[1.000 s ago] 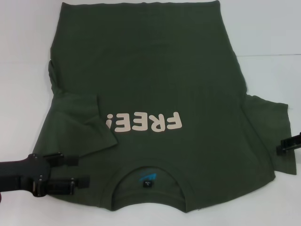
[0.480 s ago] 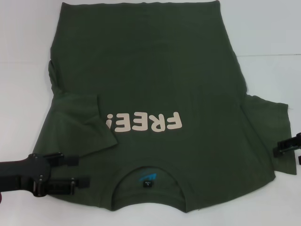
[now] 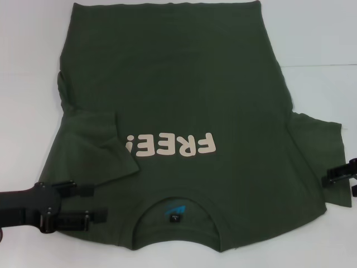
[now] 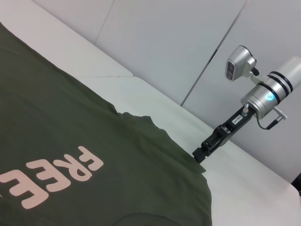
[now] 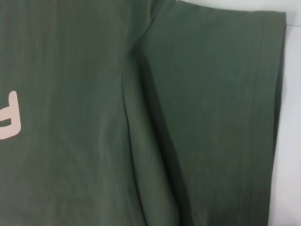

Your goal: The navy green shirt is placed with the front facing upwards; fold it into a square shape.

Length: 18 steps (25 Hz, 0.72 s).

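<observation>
The navy green shirt [image 3: 178, 95] lies front up on the white table, its collar [image 3: 175, 199] toward me and the cream "FREE!" lettering [image 3: 170, 146] upside down. The sleeve on my left [image 3: 95, 148] is folded in over the chest. The sleeve on my right [image 3: 321, 139] lies flat and spread out. My left gripper [image 3: 99, 202] is open, raised over the shoulder on my left beside the collar. My right gripper [image 3: 336, 175] sits at the outer hem of the flat sleeve. In the left wrist view the right gripper [image 4: 202, 153] touches that sleeve's edge.
White table [image 3: 22, 84] surrounds the shirt on both sides. A seam in the tabletop [image 3: 321, 66] runs at the far right. The shirt's bottom hem [image 3: 167, 4] reaches the far edge of the head view. Grey wall panels [image 4: 188, 42] stand behind the right arm.
My right gripper has crept a little inward and nearer along the right sleeve's hem. The left gripper and the shirt have stayed put.
</observation>
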Motion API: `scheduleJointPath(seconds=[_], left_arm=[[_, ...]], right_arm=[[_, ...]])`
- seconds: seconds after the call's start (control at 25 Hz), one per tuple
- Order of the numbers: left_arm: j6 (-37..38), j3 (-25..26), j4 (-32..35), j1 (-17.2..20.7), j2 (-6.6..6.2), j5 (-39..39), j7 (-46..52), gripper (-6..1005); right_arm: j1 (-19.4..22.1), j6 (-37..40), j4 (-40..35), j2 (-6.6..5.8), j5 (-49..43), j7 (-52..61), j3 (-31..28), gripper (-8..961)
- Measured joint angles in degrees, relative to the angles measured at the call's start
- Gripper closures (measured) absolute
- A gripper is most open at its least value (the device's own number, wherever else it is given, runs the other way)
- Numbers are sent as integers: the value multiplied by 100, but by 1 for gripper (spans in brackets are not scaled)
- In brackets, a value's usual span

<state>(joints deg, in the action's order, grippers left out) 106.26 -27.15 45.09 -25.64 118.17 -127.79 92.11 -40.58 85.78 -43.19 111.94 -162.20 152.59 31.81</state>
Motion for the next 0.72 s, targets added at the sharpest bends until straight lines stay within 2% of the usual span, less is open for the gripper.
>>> scheduleJointPath(seconds=[0.72], left_arm=[[0, 0, 0, -36, 22, 0, 0, 76]], right_arm=[[-26, -37, 93, 12, 61, -11, 0, 38]])
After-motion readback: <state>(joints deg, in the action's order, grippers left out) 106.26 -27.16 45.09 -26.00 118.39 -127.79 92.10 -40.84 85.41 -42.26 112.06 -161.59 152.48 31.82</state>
